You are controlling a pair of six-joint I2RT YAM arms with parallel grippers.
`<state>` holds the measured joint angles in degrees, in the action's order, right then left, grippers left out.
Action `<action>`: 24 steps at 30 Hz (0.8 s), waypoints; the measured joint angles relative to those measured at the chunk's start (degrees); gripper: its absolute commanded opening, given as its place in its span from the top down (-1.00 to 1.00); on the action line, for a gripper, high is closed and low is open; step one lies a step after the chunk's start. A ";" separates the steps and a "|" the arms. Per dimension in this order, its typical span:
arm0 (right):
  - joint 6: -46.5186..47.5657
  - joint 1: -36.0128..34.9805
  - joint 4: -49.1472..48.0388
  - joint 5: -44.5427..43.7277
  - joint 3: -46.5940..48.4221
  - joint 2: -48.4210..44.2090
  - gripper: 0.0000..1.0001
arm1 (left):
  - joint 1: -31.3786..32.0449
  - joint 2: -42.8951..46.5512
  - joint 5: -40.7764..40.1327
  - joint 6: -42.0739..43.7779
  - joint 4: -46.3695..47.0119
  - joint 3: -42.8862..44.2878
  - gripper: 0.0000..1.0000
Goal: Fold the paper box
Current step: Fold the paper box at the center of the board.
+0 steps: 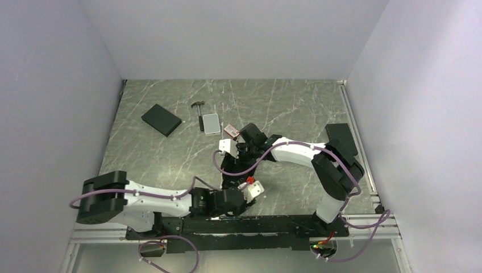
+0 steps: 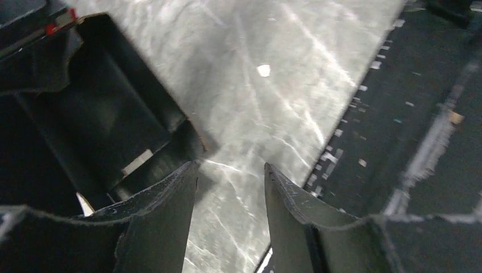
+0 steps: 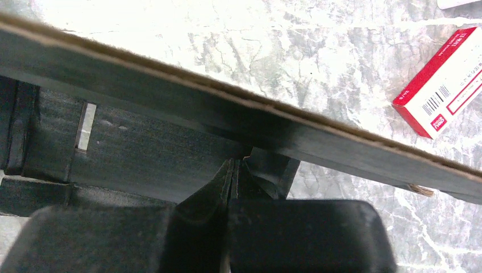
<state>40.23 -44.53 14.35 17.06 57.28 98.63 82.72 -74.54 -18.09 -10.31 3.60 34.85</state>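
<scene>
Roughly mid-frame from above, paper box point(image 1: 227, 169) sitting on the table point(image 1: 295, 108), between left gripper point(image 1: 247, 186) at lower right and right gripper point(image 1: 239, 152) just above. Left wrist view: fingers point(image 2: 165, 210) spread apart, only table between, box filling upper left just beside the left-hand finger. Right wrist view: fingers point(image 3: 210, 193) pressed shut, tips right under the box's raised wall crossing the frame; cannot tell whether any cardboard is pinched.

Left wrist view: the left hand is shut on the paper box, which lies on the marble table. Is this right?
The left hand is open, not shut on the paper box; the left wrist view shows marble table between its fingers. The box does lie there.
</scene>
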 measured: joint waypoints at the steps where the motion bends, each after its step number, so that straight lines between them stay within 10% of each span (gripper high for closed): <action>1: 0.00 0.00 0.04 0.00 0.00 0.00 1.00 | 0.00 -1.86 -2.60 -0.79 0.28 0.24 -0.05; 24: -0.72 0.00 0.90 0.04 0.31 0.00 1.00 | -2.95 -23.12 -20.24 -6.58 1.77 13.29 -0.07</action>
<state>39.51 -44.53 15.25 17.10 57.58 98.63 79.77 -97.67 -38.33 -16.88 5.37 48.14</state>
